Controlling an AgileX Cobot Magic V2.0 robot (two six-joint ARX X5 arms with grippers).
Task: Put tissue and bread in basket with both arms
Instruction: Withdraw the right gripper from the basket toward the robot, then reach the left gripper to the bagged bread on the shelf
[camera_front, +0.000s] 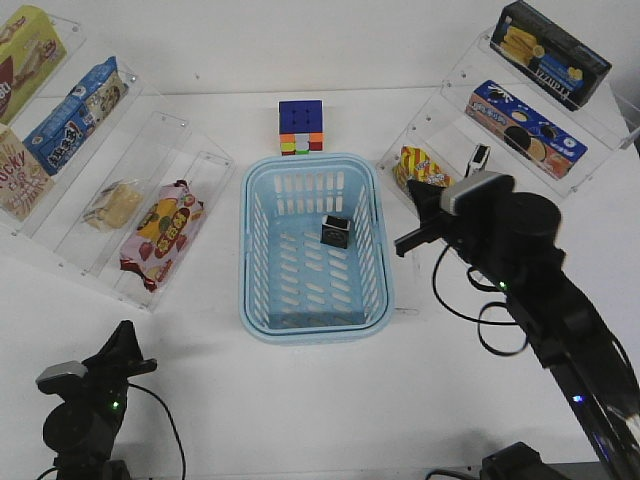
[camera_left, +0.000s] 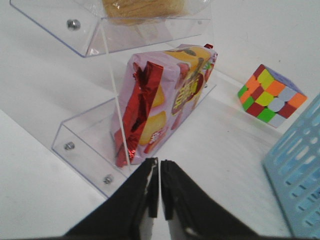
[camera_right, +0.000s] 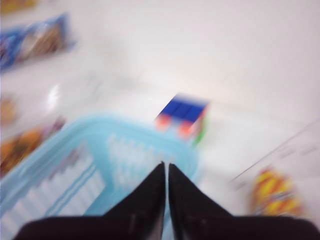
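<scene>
The small black tissue pack (camera_front: 335, 234) with its pale face lies on the slotted floor of the one light-blue plastic basket (camera_front: 313, 322), toward 2 o'clock. One tan bread piece (camera_front: 111, 204) in clear wrap sits on the clear acrylic shelf (camera_front: 133, 292) at 9 o'clock, not yet fetched. The left gripper (camera_left: 160, 192) is clenched empty near that shelf. The right gripper (camera_right: 166, 192) is pinched shut, empty, at the basket's rim. One multicoloured cube (camera_front: 301, 127) stands at 12 o'clock.

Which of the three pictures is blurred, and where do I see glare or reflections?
The right wrist view is motion-blurred: the basket and the multicoloured cube smear, though the shut right gripper stays fairly crisp. The left wrist view is sharp; the snack bag's red foil shines, and the clear shelf reflects light. The front view is evenly lit and sharp, with soft shadows.
</scene>
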